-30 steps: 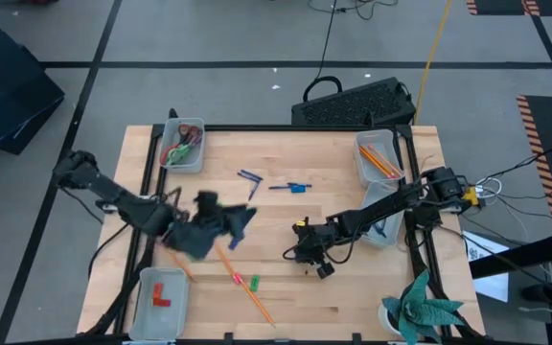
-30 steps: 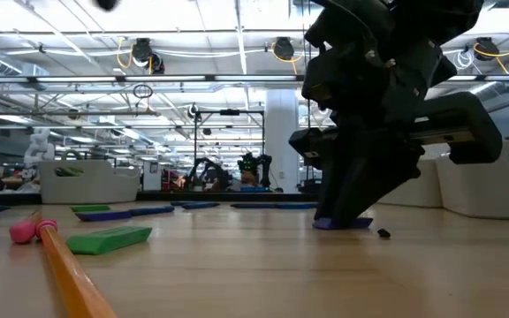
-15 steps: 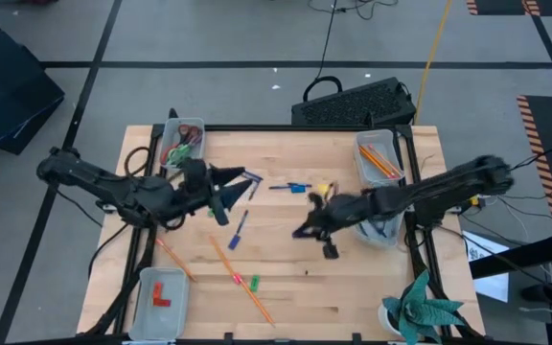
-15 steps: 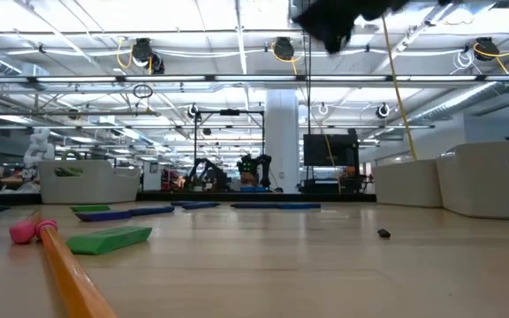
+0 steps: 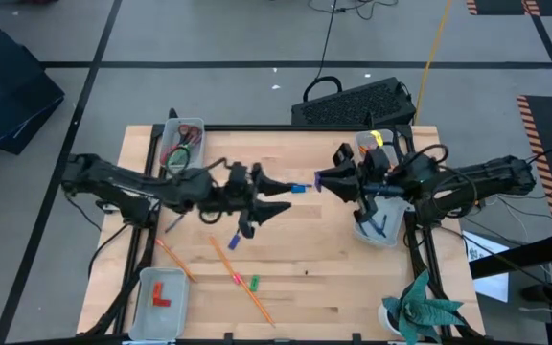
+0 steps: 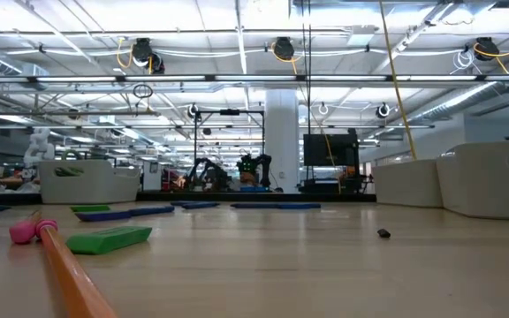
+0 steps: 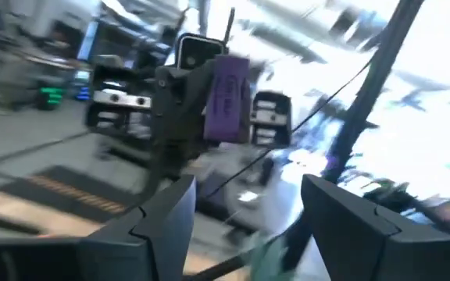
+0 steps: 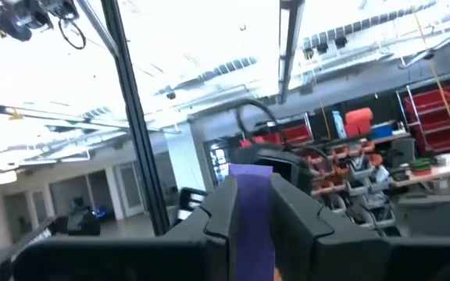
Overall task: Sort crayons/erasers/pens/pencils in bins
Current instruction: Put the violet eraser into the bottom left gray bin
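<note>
Both arms are up over mid-table, grippers facing each other! The right gripper [image 8: 250, 215] clamps a purple eraser [image 8: 252, 204] (raised beside the right-hand bins [image 5: 377, 157]), while the left gripper [image 7: 244, 207] hangs wide open with nothing between its fingers. A pencil [image 5: 241, 280] and green eraser [image 5: 254, 284] lie near the front edge.

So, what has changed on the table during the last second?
The right claw, shut on a purple eraser, lifted off the table and swung toward the far side, leaving the low view. The left claw, open, rose and turned and now faces the right one. The orange pencil, the green eraser and the bins stayed in place.
</note>
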Tool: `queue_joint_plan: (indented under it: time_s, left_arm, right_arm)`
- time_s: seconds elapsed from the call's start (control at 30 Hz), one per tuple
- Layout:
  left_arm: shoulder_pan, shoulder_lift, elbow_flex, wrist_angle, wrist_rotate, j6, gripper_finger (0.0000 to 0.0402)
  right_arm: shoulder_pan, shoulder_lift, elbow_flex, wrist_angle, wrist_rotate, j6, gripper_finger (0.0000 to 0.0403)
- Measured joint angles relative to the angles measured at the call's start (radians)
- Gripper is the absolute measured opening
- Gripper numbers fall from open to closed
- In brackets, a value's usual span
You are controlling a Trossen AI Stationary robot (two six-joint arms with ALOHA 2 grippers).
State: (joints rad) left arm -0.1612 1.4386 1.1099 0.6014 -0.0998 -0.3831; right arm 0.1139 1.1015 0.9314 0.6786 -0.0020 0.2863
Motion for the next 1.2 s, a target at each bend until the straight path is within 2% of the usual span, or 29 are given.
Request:
queue_joint_plan:
  time_s: [0.17,0.33,0.43,0.5,0.63,0.77,0.9,1.07,1.2]
  left_arm:
    - [0.061,0.109,0.0,0.206,0.149,-0.075,0.0234]
    - [0.097,0.146,0.0,0.272,0.152,-0.037,0.0234]
    - [0.105,0.146,0.0,0.269,0.194,-0.013,0.0234]
    - [0.1,0.143,0.0,0.272,0.205,0.012,0.0234]
    - [0.094,0.138,0.0,0.269,0.192,0.061,0.0234]
    - [0.093,0.138,0.0,0.247,0.12,0.064,0.0234]
    - [0.095,0.138,0.0,0.239,0.041,0.042,0.0234]
    - [0.097,0.138,0.0,0.215,0.03,0.05,0.0234]
    - [0.098,0.138,0.0,0.203,0.028,0.05,0.0234]
  right_arm:
    - [0.0,0.022,0.0,-0.002,-0.054,0.006,0.0049]
    - [0.001,0.058,0.0,0.006,-0.051,0.05,0.0049]
    - [0.001,0.074,0.0,0.002,-0.044,0.049,0.0049]
    - [0.001,0.078,0.0,0.005,-0.001,0.05,0.0049]
    - [0.001,0.079,0.0,-0.002,0.083,0.049,0.0049]
    - [0.001,0.079,0.0,-0.006,0.161,0.019,0.0049]
    - [0.001,0.079,0.0,-0.035,0.187,-0.016,0.0049]
    - [0.001,0.079,0.0,-0.046,0.24,-0.054,0.0049]
    - [0.0,0.079,0.0,-0.047,0.243,-0.064,0.0049]
